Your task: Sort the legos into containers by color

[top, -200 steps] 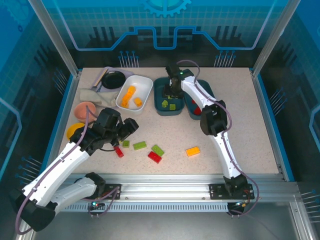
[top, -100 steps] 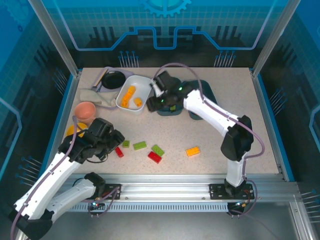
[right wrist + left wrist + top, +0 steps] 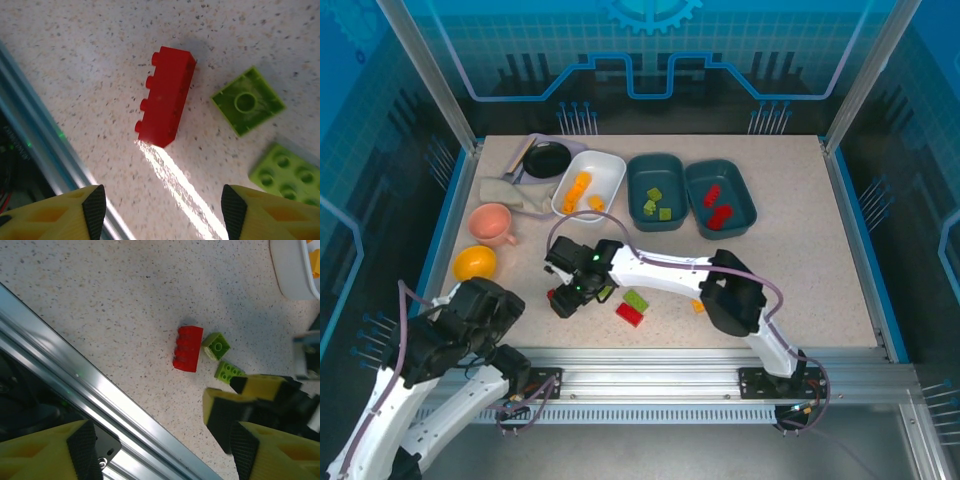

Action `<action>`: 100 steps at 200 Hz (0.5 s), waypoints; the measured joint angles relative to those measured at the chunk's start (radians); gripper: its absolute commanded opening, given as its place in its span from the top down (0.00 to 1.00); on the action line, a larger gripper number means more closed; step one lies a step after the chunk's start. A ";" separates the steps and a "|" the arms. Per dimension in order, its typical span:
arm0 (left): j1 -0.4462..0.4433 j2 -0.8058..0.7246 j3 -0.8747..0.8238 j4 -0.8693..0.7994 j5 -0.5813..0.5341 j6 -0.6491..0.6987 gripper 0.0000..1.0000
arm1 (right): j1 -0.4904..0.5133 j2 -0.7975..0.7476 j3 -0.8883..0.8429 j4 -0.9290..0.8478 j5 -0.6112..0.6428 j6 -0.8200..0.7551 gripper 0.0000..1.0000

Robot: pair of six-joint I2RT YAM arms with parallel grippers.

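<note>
Right gripper [image 3: 164, 207] spread wide above red brick [image 3: 165, 97]. Left gripper [image 3: 162, 450] likewise spread, gripping nothing.

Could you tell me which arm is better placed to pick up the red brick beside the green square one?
Right. Its open gripper hangs directly over the red brick, fingers either side; the left gripper sits farther off, above the front rail.
</note>
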 measured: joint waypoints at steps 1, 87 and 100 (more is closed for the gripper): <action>0.000 0.000 0.000 -0.002 0.000 0.000 0.25 | 0.000 0.003 0.002 0.000 0.000 0.001 0.34; 0.000 -0.018 0.020 -0.047 0.001 0.005 0.25 | 0.002 0.268 0.290 -0.057 -0.005 0.096 0.53; 0.000 -0.018 0.024 -0.053 0.000 0.005 0.25 | 0.002 0.298 0.323 -0.074 0.003 0.103 0.62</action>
